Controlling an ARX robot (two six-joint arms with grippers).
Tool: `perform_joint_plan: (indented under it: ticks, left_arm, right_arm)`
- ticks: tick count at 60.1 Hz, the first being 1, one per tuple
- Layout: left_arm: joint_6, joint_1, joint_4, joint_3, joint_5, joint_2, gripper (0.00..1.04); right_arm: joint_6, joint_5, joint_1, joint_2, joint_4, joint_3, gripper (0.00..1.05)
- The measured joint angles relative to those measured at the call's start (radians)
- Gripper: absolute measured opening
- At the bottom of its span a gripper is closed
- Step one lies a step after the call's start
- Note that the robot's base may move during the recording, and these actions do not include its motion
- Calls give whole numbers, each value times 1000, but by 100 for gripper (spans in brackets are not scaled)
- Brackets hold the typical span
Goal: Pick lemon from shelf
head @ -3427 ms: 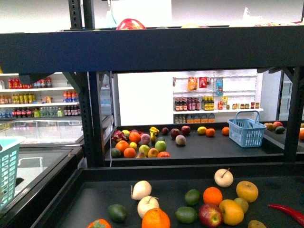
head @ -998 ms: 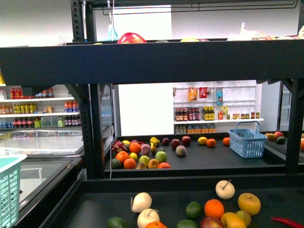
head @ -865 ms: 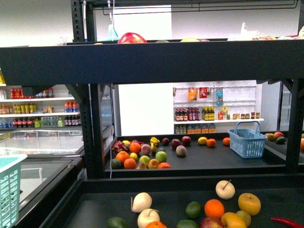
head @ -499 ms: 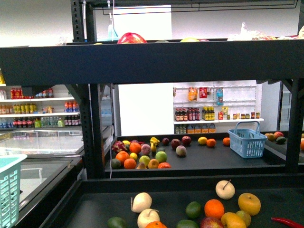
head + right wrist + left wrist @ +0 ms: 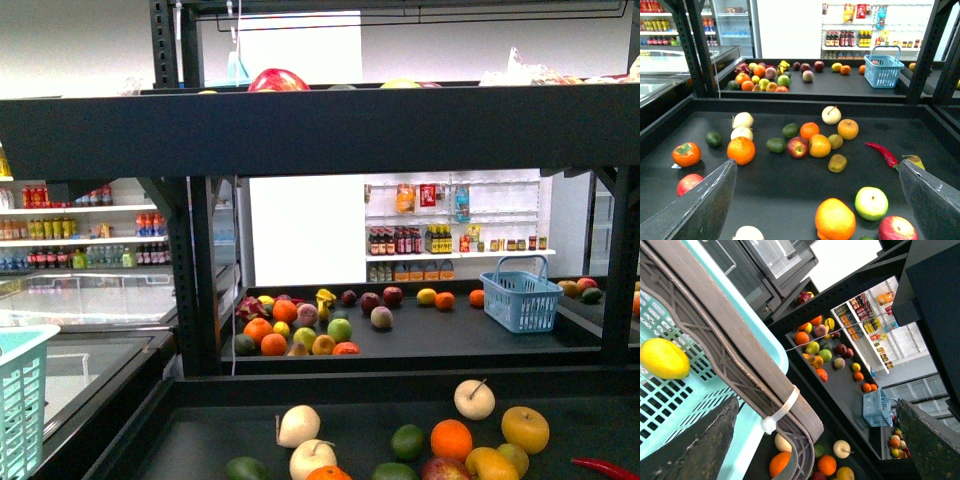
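Nothing has shifted since just before; the lemon [image 5: 663, 358] lies in the teal basket [image 5: 747, 352]. Both end effectors gape empty; jolting could tip it.

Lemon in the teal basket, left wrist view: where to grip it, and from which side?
Grip the lemon across its short middle, not its tapered ends: it is oval and lies on its side against the mesh of the teal basket. Probably best to bring the hand in through the open top, staying clear of the brown handle that crosses beside it.
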Motion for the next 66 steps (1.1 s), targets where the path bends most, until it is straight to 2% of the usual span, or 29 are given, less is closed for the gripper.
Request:
perform_joint_plan:
  ticks: [7, 11, 18, 23, 25, 28, 30, 34, 37, 44, 53, 66]
  left_arm:
    - [75, -9, -90, -13, -87, -71, 97]
    - [171, -32, -154, -20, -175, -137, 97]
    - [333, -100, -182, -74, -317, -306, 97]
    - [398, -162, -187, -127, -389, -446, 97]
    - [426, -182, -188, -148, -384, -494, 95]
    - [540, -229, -177, -219, -299, -605, 85]
    - [615, -277, -192, -285, -319, -690, 78]
    - [703, -393, -236, -410, -424, -845, 65]
    - [737, -439, -267, -496, -431, -953, 57]
    - [774, -455, -245, -679, -456, -1159, 34]
    - [781, -455, -189, -840, -456, -1242, 2]
    - [789, -455, -148, -961, -455, -1326, 3]
  right_arm:
    - [0, 0, 0, 0, 0, 0, 97]
    - [0, 0, 0, 0, 0, 0, 97]
    - [0, 0, 0, 0, 0, 0, 97]
    - [0, 0, 0, 0, 0, 0, 97]
    - [0, 0, 0, 0, 0, 0, 97]
    - [0, 0, 0, 0, 0, 0, 97]
    - [0, 0, 0, 0, 0, 0, 97]
    - [0, 0, 0, 0, 0, 0, 97]
    - [0, 0, 0, 0, 0, 0, 97]
    - [0, 2, 0, 0, 0, 0, 97]
    - [0, -1, 0, 0, 0, 0, 97]
    - [0, -1, 0, 0, 0, 0, 97]
